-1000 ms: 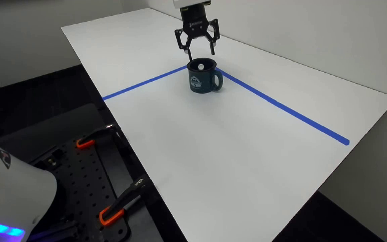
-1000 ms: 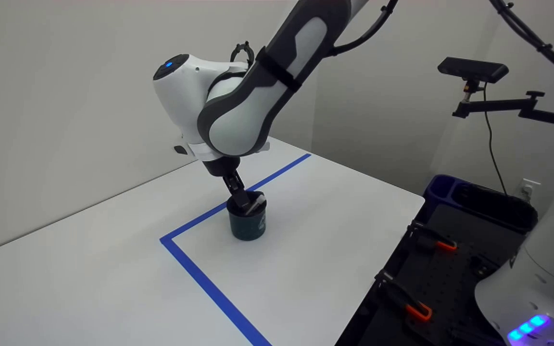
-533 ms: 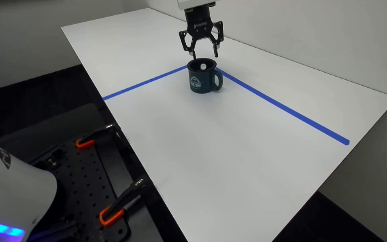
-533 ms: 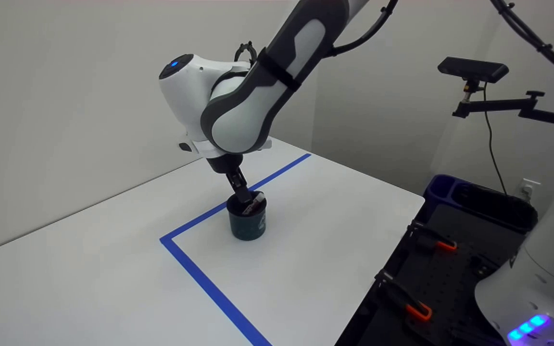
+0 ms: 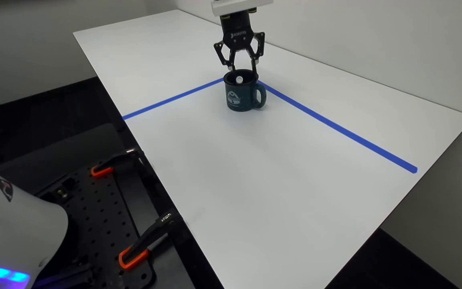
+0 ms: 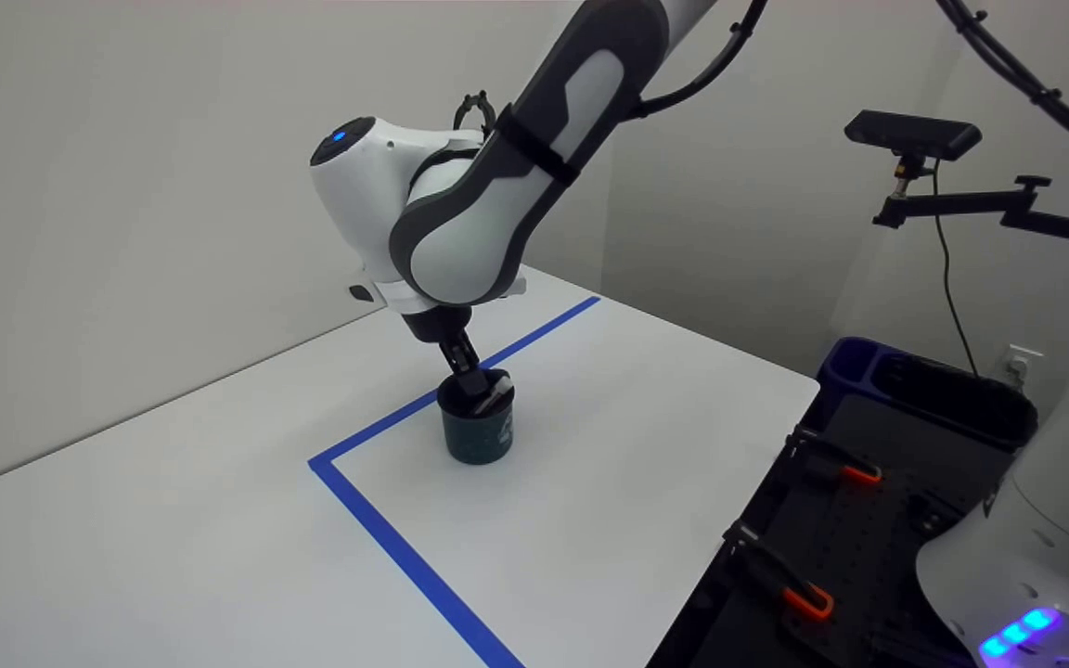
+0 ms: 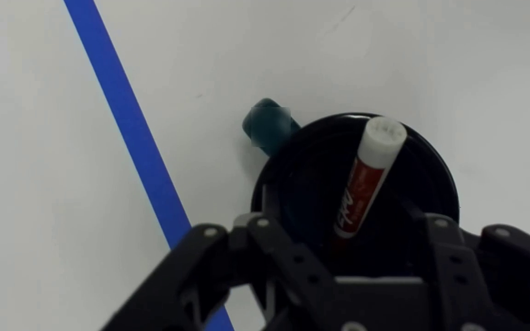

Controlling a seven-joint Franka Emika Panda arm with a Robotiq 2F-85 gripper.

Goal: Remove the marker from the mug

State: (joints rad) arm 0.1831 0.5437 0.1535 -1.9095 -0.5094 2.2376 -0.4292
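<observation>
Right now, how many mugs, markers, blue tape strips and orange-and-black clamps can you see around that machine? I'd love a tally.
Dark teal mug: 1
Red-labelled marker, inside the mug: 1
Blue tape strips: 2
Orange-and-black clamps: 2
Total: 6

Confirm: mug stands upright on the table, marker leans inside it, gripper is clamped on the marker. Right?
Not quite: the gripper is not clamped on the marker. The wrist view shows its jaws apart, with space on both sides of the marker. The rest holds: the mug stands upright on the table, and the marker leans inside it.
</observation>
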